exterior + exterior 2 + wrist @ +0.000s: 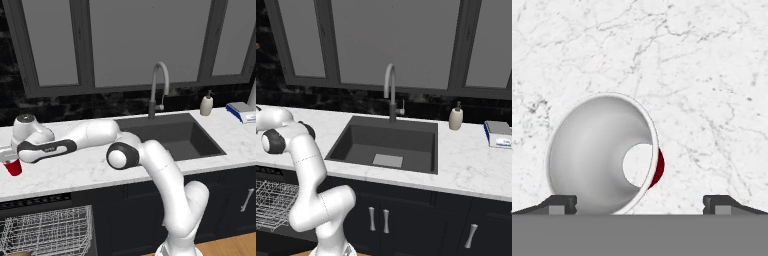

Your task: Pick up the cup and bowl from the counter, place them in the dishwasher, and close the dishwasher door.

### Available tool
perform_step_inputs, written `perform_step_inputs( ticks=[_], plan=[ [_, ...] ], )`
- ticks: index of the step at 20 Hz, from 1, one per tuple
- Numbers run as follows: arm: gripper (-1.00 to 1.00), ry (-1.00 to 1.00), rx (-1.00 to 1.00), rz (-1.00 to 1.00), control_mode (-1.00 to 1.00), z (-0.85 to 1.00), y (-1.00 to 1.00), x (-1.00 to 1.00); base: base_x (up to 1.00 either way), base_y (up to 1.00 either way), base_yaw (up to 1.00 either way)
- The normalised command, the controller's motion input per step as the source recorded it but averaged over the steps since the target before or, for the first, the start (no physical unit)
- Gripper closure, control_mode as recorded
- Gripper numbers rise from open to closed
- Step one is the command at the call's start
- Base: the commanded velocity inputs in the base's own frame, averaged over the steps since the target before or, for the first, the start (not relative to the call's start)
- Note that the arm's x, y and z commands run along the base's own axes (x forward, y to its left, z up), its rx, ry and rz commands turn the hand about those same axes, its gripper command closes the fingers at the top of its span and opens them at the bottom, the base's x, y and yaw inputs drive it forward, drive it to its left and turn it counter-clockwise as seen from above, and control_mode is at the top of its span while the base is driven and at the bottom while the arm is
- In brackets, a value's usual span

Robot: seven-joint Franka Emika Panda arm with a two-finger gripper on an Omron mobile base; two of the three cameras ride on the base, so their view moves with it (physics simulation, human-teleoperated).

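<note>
- Nearest, in the hand view, the gripper (640, 202) hangs straight above the counter (712, 75) with its two tips spread wide. The cup (599, 155) stands upright just below, nearer one tip than the other. The hand looks down into its pale inside, so it seems set for a top-down grasp, though it is not yet centred on the rim.
- Nothing is pinched; the tips stand apart from the cup's wall.
- In the left base view the cup sits at the counter's far left, right under the wrist. The hand covers its upper part, so only the red lower body shows.
- Below the counter edge, the dishwasher (47, 230) shows its white wire rack pulled out, ready to receive dishes. The picture edge cuts it off, so the dishwasher door cannot be made out.
- I cannot find the bowl on the visible stretch of counter; it may lie beyond the left edge or behind the arm.
- Farther off, the sink (383, 145), faucet (391, 90) and soap bottle (456, 117) stand well apart from the work.
</note>
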Motion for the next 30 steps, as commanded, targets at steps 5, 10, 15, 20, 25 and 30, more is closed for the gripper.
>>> perform_step_inputs(
  ticks=[5,10,15,20,25,30],
  plan=[
    [-1.00,-0.01,0.01,-0.02,-1.00,0.00,-0.07,0.00,0.00,0.00,0.00],
    [-1.00,-0.01,0.03,-0.09,-1.00,0.00,-0.34,0.01,0.00,0.00,0.00],
    [-1.00,0.00,0.05,-0.09,-1.00,-0.01,-0.02,0.27,0.00,0.00,0.00],
    [-1.00,0.00,0.04,-0.03,-1.00,-0.20,0.21,0.11,0.00,0.00,0.00],
    [-1.00,0.06,0.00,0.00,-1.00,-0.28,0.21,0.00,0.00,0.00,0.00],
    [-1.00,0.04,0.00,0.00,-1.00,-0.06,0.00,0.00,0.00,0.00,0.00]
  ],
)
